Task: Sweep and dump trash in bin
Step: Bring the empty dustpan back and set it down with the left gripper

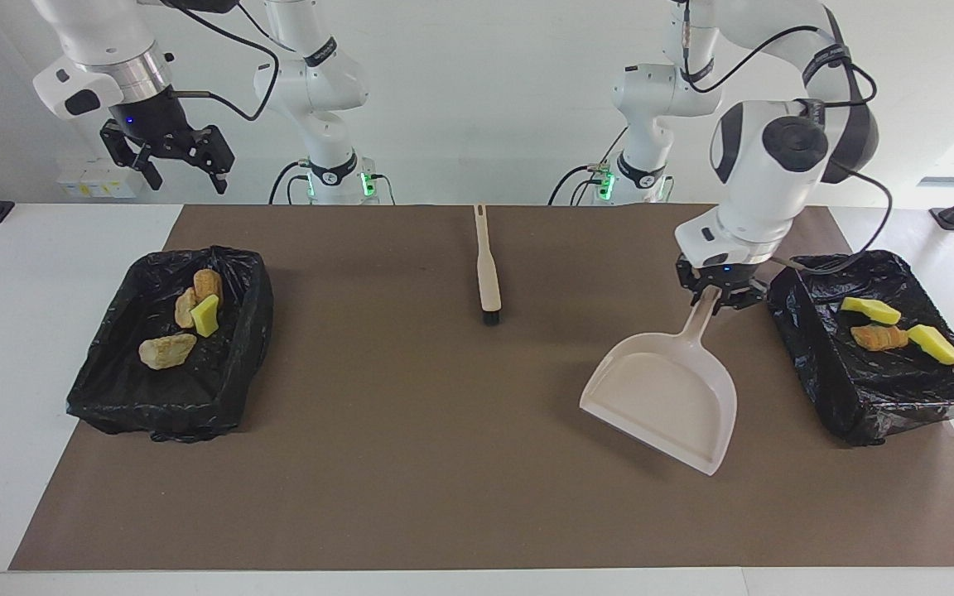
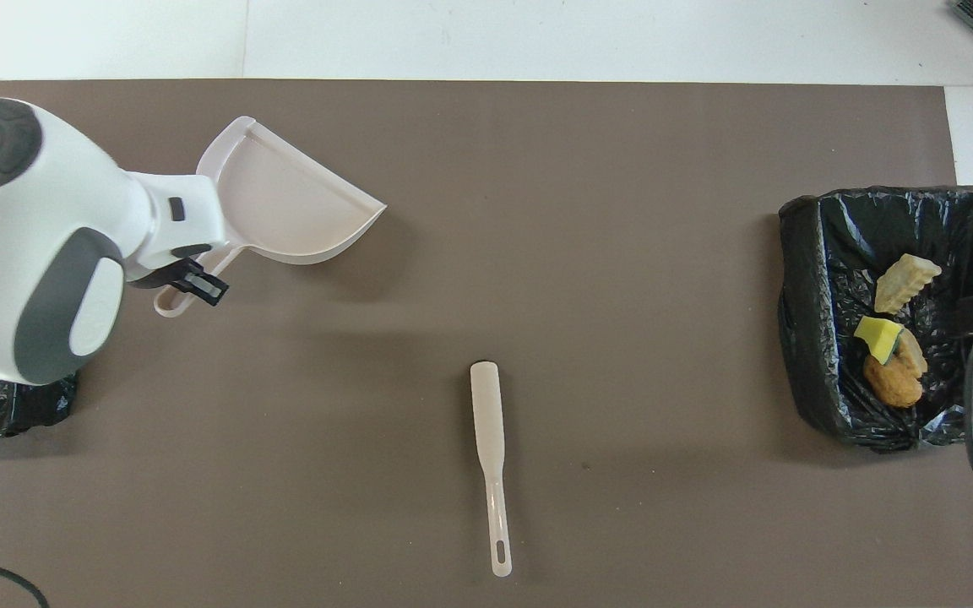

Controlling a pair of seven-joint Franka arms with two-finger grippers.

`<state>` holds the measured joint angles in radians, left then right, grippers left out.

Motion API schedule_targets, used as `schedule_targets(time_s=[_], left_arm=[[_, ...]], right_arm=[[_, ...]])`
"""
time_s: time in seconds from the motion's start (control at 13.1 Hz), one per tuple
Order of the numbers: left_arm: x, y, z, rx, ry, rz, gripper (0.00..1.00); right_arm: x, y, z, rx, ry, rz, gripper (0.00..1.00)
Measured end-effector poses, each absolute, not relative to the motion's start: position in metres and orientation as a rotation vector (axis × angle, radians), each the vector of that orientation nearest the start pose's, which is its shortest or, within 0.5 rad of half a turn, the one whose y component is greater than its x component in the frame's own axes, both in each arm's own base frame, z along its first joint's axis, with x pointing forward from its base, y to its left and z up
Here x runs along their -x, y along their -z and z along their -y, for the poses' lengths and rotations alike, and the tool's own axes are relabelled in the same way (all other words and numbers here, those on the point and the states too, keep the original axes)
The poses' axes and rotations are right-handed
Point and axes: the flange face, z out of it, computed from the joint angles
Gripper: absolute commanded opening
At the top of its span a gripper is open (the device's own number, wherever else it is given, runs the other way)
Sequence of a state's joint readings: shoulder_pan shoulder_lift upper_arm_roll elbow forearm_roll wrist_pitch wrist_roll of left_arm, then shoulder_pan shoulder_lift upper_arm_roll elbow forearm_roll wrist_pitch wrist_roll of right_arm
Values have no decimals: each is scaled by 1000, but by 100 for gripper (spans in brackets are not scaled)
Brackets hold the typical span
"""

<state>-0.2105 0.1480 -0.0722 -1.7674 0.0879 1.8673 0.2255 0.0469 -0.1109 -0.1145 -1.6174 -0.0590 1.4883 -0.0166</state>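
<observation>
Read across the facing view from 9 o'clock to 3 o'clock.

Right gripper point(image 1: 169, 162) hangs high at 10 o'clock over the right arm's end of the table, fingers spread wide, holding and touching nothing; this arm waits.

Below it, a bin lined with a black bag point(image 1: 104, 372) carries four bits of the trash point(image 1: 167, 350): three orange-tan lumps and one yellow wedge point(image 1: 204, 315); they look light and foam-soft, likely to give under a pinch and roll easily, so scooping suits them better than gripping.

Brush point(image 1: 487, 266) lies flat at the mat's 12 o'clock edge, handle toward the robots, touched by nothing.

Left gripper point(image 1: 720, 295) sits at 3 o'clock, clamped on the handle of the dustpan point(image 1: 664, 400); the pan is empty, tilted, mouth away from the robots; it looks like thin stiff plastic, light, and the handle is the sensible hold.

Second bin point(image 1: 850, 389), at the left arm's end, holds three more bits point(image 1: 879, 337): two yellow, one orange-tan.

No trash shows on the mat point(image 1: 411, 463); judged from this, the dumping looks done.
</observation>
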Motion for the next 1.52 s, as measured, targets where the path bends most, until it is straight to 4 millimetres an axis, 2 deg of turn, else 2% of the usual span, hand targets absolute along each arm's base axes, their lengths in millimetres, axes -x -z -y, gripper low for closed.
schedule_targets(time_s=[0.15, 0.38, 0.69, 0.99, 1.07, 1.22, 1.52], left_arm=[[-575, -454, 211, 3049, -15, -626, 0], [-566, -436, 270, 3133, 59, -449, 0], [-546, -409, 352, 3192, 132, -352, 0], [-527, -380, 414, 3219, 123, -272, 0], [-524, -376, 422, 3222, 115, -249, 42], [-525, -373, 422, 3225, 110, -184, 100], [-531, -383, 406, 3199, 60, -114, 100]], right_arm=[[-509, -654, 45, 3186, -33, -87, 100], [-509, -654, 45, 3186, -33, -87, 100], [-509, -654, 45, 3186, -33, -87, 100], [-509, -654, 45, 3186, -33, -87, 100], [-509, -654, 45, 3186, -33, -87, 100], [-509, -654, 45, 3186, -33, -87, 100], [-509, -654, 45, 3186, -33, -87, 100]])
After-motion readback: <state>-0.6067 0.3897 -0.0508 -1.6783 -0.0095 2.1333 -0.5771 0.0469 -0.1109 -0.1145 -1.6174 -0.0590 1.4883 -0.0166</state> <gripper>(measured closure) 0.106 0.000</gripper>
